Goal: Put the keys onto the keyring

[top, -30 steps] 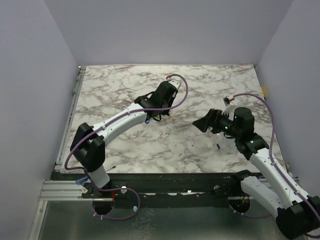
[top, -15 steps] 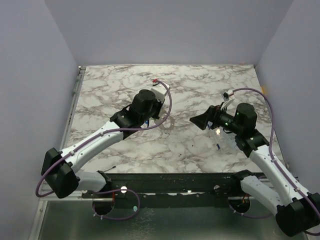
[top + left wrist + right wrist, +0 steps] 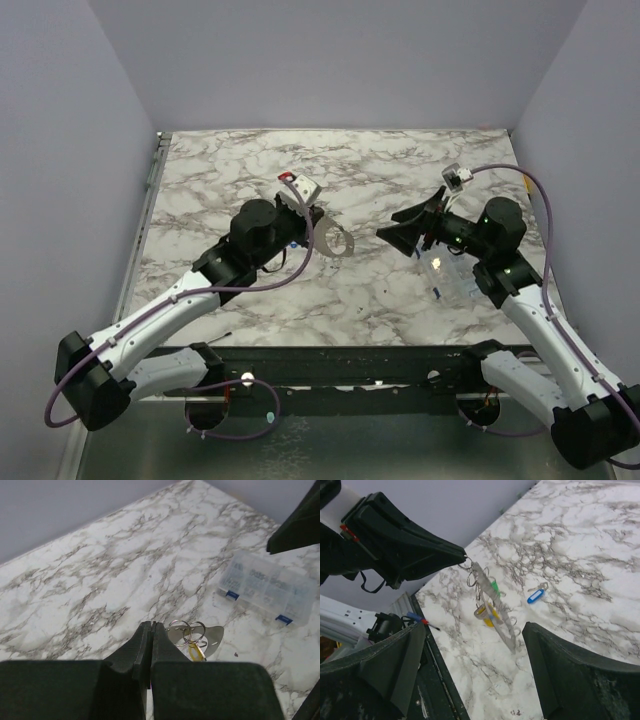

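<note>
My left gripper (image 3: 318, 231) is shut on the top of the keyring (image 3: 337, 241), a flat grey metal hoop with small split rings, and holds it hanging above the table. In the right wrist view the keyring (image 3: 494, 607) dangles from the left gripper (image 3: 465, 560) with a green key (image 3: 494, 587) and a yellow key (image 3: 489, 616) on it. A blue key (image 3: 535, 596) lies on the table behind it. The left wrist view shows the shut left gripper (image 3: 150, 626), the keyring (image 3: 200, 636) and the yellow key (image 3: 196, 653). My right gripper (image 3: 402, 235) is open and empty, facing the keyring from the right, apart from it.
A clear plastic box (image 3: 452, 278) with blue latches lies on the table under the right arm, also in the left wrist view (image 3: 265, 585). A small blue and red tool (image 3: 417, 620) lies by the front rail. Grey walls enclose three sides.
My left arm has risen, its gripper still shut, and the keyring now shows hanging from it. My right gripper has risen a little and stays open.
</note>
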Controlling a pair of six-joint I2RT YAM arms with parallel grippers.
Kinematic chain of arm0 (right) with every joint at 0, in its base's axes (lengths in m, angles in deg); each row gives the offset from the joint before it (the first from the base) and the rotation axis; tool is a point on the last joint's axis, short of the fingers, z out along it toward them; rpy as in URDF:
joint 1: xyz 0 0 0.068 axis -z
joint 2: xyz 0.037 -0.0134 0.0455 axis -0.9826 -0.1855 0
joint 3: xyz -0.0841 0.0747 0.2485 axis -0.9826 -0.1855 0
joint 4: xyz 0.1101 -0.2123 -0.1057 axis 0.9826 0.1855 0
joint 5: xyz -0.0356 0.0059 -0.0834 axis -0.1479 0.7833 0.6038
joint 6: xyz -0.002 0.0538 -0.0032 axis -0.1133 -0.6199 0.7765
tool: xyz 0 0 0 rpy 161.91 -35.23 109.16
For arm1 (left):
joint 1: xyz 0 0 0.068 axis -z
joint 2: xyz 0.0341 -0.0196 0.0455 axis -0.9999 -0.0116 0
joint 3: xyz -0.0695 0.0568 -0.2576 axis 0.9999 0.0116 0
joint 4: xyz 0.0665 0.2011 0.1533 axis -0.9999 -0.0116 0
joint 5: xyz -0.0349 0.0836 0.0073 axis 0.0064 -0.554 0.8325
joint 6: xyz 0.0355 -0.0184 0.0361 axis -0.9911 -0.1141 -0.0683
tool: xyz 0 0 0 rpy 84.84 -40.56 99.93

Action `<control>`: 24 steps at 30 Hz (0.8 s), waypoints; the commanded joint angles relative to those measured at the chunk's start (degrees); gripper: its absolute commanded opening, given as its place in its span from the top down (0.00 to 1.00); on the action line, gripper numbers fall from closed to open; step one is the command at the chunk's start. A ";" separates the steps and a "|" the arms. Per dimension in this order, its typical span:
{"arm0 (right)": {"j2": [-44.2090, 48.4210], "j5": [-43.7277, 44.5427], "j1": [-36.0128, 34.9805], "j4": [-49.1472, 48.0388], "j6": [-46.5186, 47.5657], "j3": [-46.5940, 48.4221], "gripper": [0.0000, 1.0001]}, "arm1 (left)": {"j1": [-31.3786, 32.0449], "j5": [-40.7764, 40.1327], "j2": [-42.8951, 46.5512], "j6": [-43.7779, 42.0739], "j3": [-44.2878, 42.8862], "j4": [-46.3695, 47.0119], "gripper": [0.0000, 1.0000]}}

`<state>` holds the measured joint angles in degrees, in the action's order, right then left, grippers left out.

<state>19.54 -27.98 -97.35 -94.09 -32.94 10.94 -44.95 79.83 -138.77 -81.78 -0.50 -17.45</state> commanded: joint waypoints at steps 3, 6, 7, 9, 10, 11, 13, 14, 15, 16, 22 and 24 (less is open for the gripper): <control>-1.19 -3.37 -0.62 -5.23 0.08 2.31 0.11 | -0.18 5.17 11.84 6.71 10.89 24.05 1.00; -2.16 -3.66 -1.17 -7.73 -1.55 1.86 0.12 | -1.42 1.46 15.43 11.07 14.36 29.66 1.00; -2.43 -3.72 -1.40 -8.19 -1.69 1.86 0.12 | -1.46 3.59 16.38 10.90 13.61 29.22 1.00; -2.79 -3.64 -1.86 -9.23 -1.69 1.53 0.13 | -1.54 4.83 16.84 10.97 13.85 31.06 1.00; -3.07 -3.60 -2.26 -9.89 -1.74 1.45 0.13 | -1.93 4.29 15.86 11.22 13.79 31.28 1.00; -3.55 -3.82 -2.52 -10.28 -1.75 1.69 0.13 | -2.41 5.75 15.29 11.17 13.25 30.91 1.00; -4.46 -5.30 -3.16 -11.56 -1.52 2.35 0.13 | -2.63 10.68 14.43 10.19 12.58 30.58 1.00; -4.82 -5.87 -3.50 -12.58 -1.33 2.53 0.13 | -2.72 11.86 13.90 9.75 12.30 30.40 1.00; -5.24 -6.42 -3.84 -13.64 -1.22 2.70 0.14 | -2.99 12.70 13.48 9.42 12.12 30.10 1.00; -5.77 -7.25 -4.09 -15.04 -1.19 3.00 0.14 | -3.25 14.77 13.08 8.66 11.99 29.93 1.00; -8.14 -10.04 -4.32 -18.55 -0.46 5.88 0.34 | -3.34 20.51 12.28 7.79 11.50 29.36 1.00; -8.83 -8.09 -4.35 -16.37 0.91 7.62 0.46 | -3.41 21.34 12.08 8.01 11.33 29.26 1.00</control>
<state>11.46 -35.67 -101.40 -108.72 -33.88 14.43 -48.12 95.41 -126.84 -73.21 13.38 9.61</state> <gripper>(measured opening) 0.614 0.017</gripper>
